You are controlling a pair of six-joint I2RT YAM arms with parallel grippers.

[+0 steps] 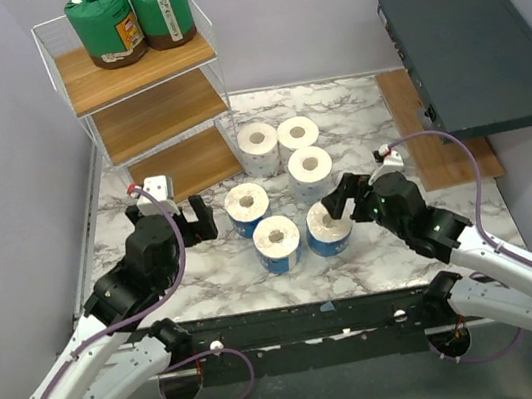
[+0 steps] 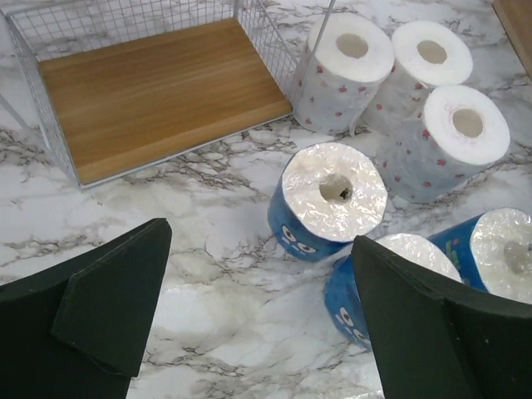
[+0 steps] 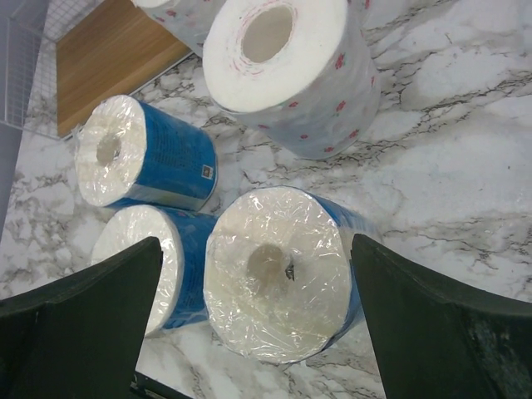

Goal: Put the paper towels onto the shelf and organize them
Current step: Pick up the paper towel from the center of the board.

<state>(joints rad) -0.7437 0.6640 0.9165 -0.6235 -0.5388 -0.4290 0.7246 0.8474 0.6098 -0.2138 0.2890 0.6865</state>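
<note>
Paper towels (image 1: 299, 137) are partly put away: of the eight rolls in view, two are up and six wait on the white-and-grey marbled tabletop (image 1: 375, 121). Next in size is the three-tier white wire shelf with brown wooden boards (image 1: 157, 116), standing at the far left corner. After it comes the dark grey flat box (image 1: 470, 51) at the far right (no part of the job). Two green-wrapped rolls (image 1: 105, 25) stand upright side by side on the top board; the middle and bottom boards are bare. Just right of the shelf's foot, three white rolls with a small red print (image 1: 311, 172) stand bunched together. Nearer the arms, three blue-wrapped rolls (image 1: 278, 243) stand on end, close to one another. The right gripper (image 3: 255, 243) is spread wide with a finger on either side of the rightmost blue roll (image 1: 329, 228); it appears clear of the roll and grips nothing. The left gripper (image 2: 258, 241) is likewise wide open and empty, hanging over bare marble near the bottom board. By my reckoning about a quarter of the work is done, with six rolls left to lift and range on the two lower boards.
</note>
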